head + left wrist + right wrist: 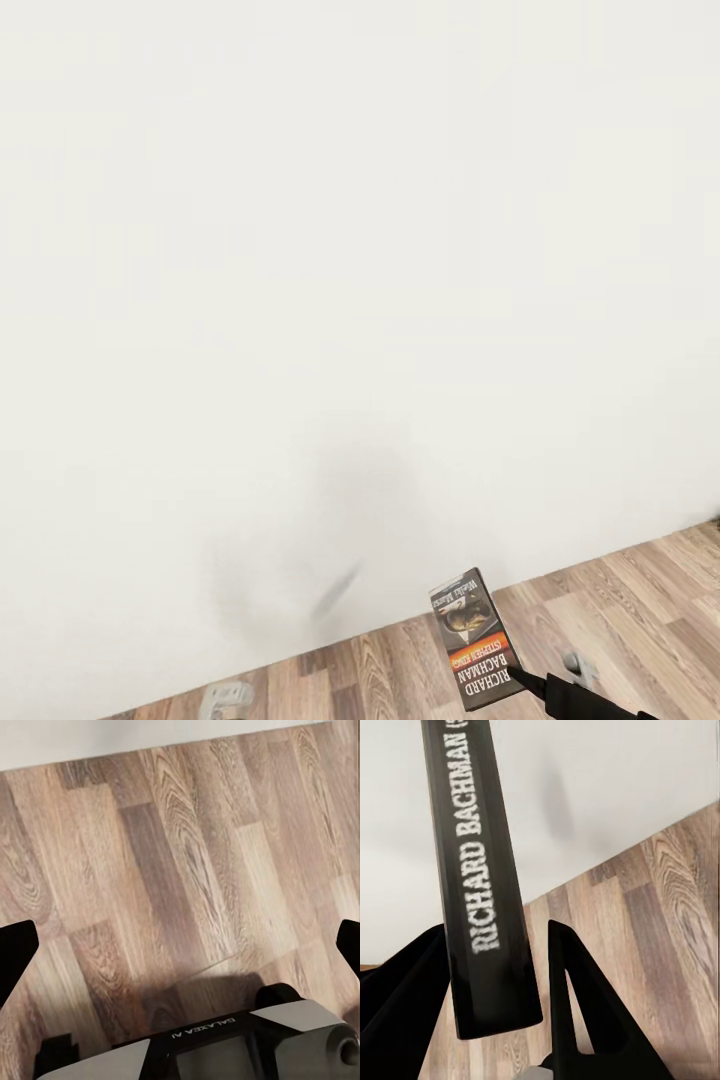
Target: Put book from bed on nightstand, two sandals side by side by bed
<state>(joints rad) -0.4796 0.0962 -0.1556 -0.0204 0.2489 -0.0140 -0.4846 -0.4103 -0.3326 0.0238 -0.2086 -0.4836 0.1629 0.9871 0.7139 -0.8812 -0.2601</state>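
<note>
The book-carrying step is in hand: the right tool (495, 975) is clenched on the lower end of the Richard Bachman paperback (472, 640), which stands nearly upright in the air at about 5 o'clock in the head view, cover toward the camera, close in front of a plain white wall (330, 250). In the right wrist view the book's dark spine (484, 877) runs between the two black fingers (566, 997), one on either side of it, so the hold looks firm. The left tool (180, 945) hangs released over the wood-plank floor (187, 847), its fingertips spread wide apart with nothing between them, just above the robot's own grey base (247, 1042). Judging by this, the book is off the bed but not yet delivered; the next move calls for turning the base away from the wall to find a nightstand, then lowering the book flat onto its top. The wall itself is what stands in the way, very near the raised book. Two small grey parts (225, 698) of the robot show over the floor at 5 and 7 o'clock.
</note>
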